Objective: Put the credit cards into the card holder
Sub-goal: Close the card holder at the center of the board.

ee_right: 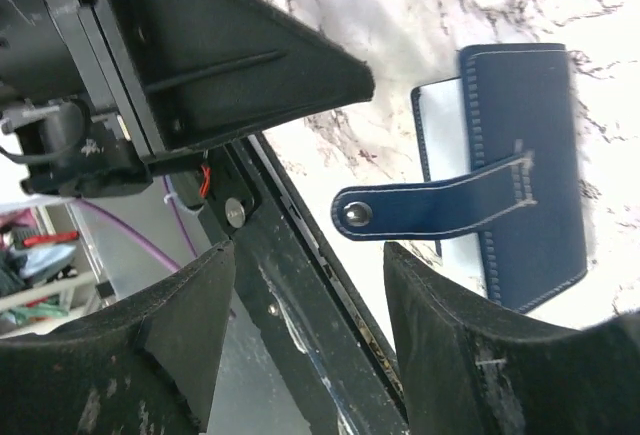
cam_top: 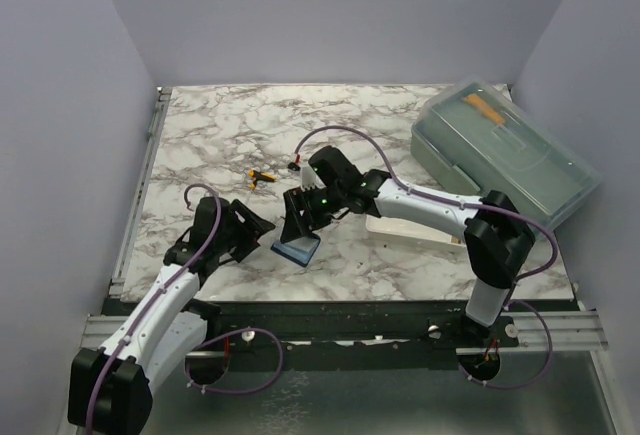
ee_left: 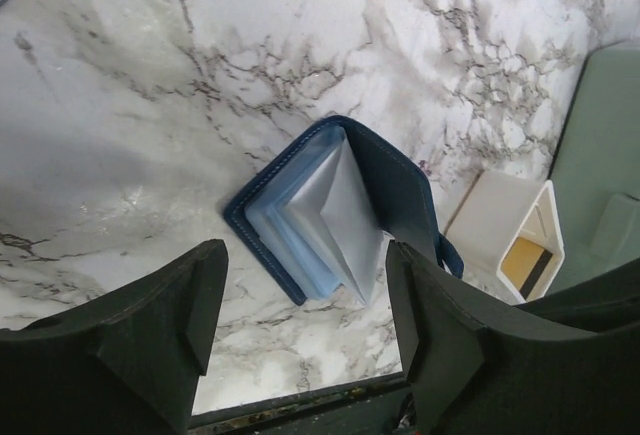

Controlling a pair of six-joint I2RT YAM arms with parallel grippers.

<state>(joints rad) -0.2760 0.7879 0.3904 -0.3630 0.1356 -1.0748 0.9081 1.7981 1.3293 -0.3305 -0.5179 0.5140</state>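
Note:
The navy card holder [cam_top: 297,247] lies open near the table's front edge. In the left wrist view [ee_left: 400,190] its pale blue inner pockets fan out, and a pale bluish-grey sheet [ee_left: 350,217], perhaps a card, stands among them. The right wrist view shows its navy cover [ee_right: 530,155] and its strap with the snap [ee_right: 358,213]. A golden-tan card [ee_left: 522,263] with a dark stripe lies in the white tray [ee_left: 490,217]. My left gripper [cam_top: 248,227] is open and empty just left of the holder. My right gripper [cam_top: 300,210] is open and empty just above it.
The white tray [cam_top: 405,225] sits under my right forearm. A large grey-green plastic box [cam_top: 505,150] holding an orange strip [cam_top: 487,107] stands at the back right. A tiny yellow-and-black object [cam_top: 262,176] lies mid-table. The black front rail [ee_right: 300,295] runs close below.

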